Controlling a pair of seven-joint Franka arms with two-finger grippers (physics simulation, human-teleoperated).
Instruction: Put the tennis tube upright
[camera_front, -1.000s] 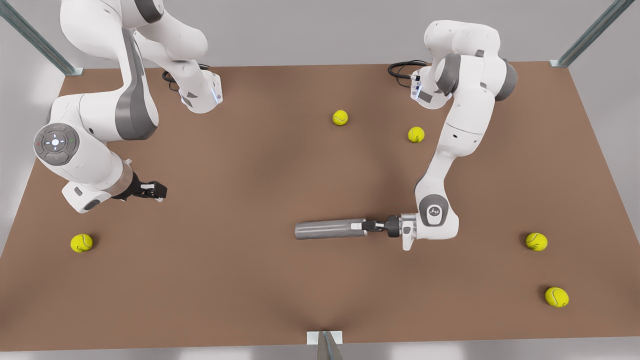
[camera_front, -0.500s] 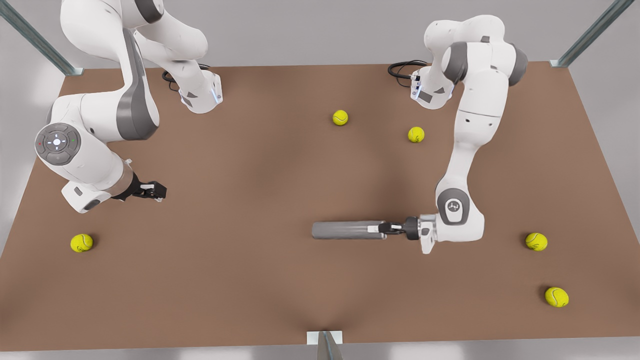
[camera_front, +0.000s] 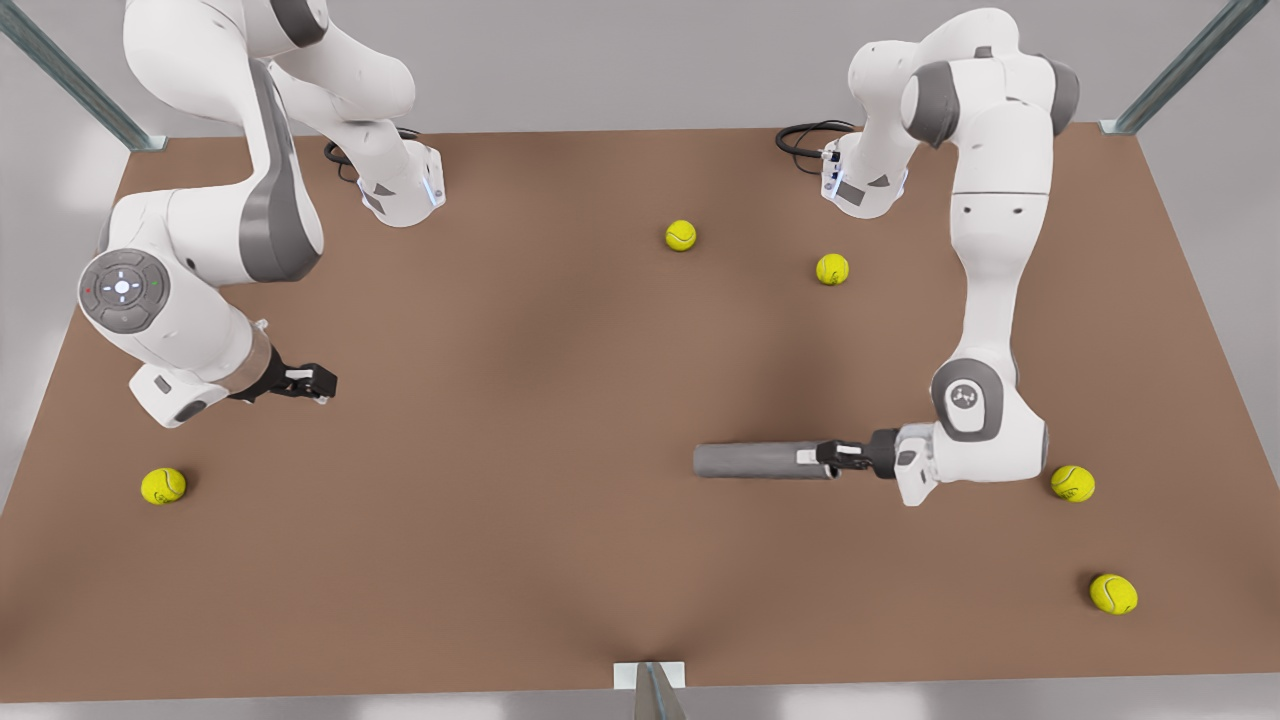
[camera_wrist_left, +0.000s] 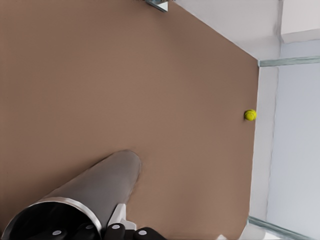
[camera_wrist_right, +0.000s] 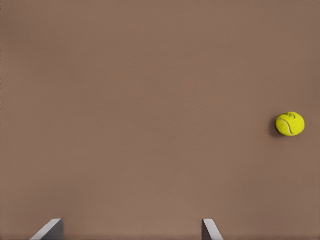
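Front view: the plain grey cylindrical tennis tube (camera_front: 765, 460) is held tilted, its mouth end raised off the flat brown table (camera_front: 560, 400), toward the front view's right. Its long axis runs across the picture. The left gripper (camera_front: 822, 460), on the white arm at the front view's right, is closed on the end of the tennis tube that faces that arm. One finger lies along the tube's outside; the other seems to sit inside the mouth, though this is hard to make out here. A yellow tennis ball (camera_front: 1072, 483) lies beyond that arm's wrist, on the side away from the tube, and another yellow ball (camera_front: 1113, 594) lies farther from the tube, near the table's front edge. Two more yellow balls (camera_front: 680, 235) (camera_front: 832, 269) lie behind the tube, toward the arm bases. The right gripper (camera_front: 320, 383) hangs well apart from the tube at the front view's left, its arm waiting, with a fifth yellow ball (camera_front: 163, 486) near it.

Left wrist view: the tennis tube (camera_wrist_left: 85, 195) shows its silvery-rimmed open end close to the camera, with a white fingertip pad (camera_wrist_left: 118, 215) against its outer wall. A yellow ball (camera_wrist_left: 250, 115) lies far beyond the tube by the table's edge.

Right wrist view: two grey fingertips (camera_wrist_right: 50, 231) stand wide apart, holding nothing, over bare table (camera_wrist_right: 150, 100), with a yellow ball (camera_wrist_right: 290, 124) off to one side.
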